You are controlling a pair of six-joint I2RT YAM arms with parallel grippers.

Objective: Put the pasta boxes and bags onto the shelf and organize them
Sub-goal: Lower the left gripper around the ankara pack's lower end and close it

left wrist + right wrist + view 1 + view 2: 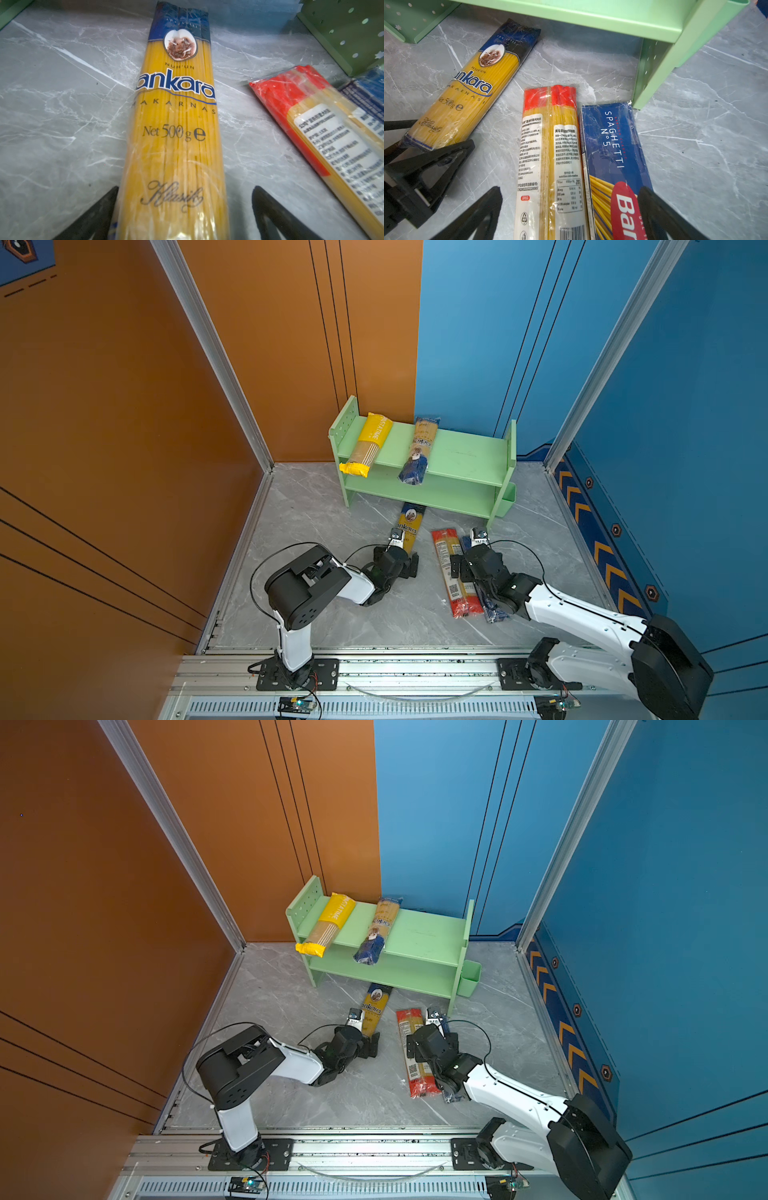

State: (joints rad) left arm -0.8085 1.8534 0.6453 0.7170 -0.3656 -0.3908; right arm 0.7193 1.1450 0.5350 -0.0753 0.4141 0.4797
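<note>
Left fingers (97, 214) apart, astride ankara pack (176, 128) | right fingers (654, 207) apart above red-ended pack (550, 155), Barilla box (612, 145)

Two packs (368, 443) atop shelf (465, 456), three before.

We're looking into a robot lab test booth: orange wall panels (124, 406) and blue wall panels (478, 344) framed by aluminium posts (216, 352), with a left arm (357, 585) and right arm (561, 605) bolted to a metal rail (415, 668) along a marble-look table (332, 626).
</note>
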